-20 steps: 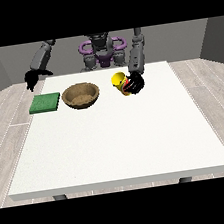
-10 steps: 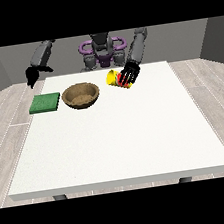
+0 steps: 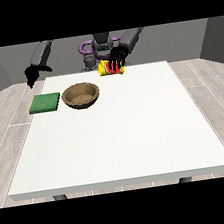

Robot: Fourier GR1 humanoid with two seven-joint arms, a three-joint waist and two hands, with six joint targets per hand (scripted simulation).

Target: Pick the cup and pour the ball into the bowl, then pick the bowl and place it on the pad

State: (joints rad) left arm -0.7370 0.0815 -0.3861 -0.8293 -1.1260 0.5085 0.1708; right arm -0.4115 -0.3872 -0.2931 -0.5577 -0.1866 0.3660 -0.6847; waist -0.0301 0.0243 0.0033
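The yellow cup (image 3: 112,67) is held above the far edge of the white surface (image 3: 122,133), tipped onto its side, with red showing against the yellow. The robot hand at the view's right (image 3: 117,57) has its dark fingers curled round the cup from above. The ball cannot be made out. Nearer the camera and toward the view's left, the brown bowl (image 3: 81,95) stands upright on the surface, well apart from the cup. Just beside the bowl, further left, the green pad (image 3: 45,102) lies flat. The robot hand at the view's left (image 3: 31,75) hangs above the far left corner, holding nothing; how far open it is cannot be told.
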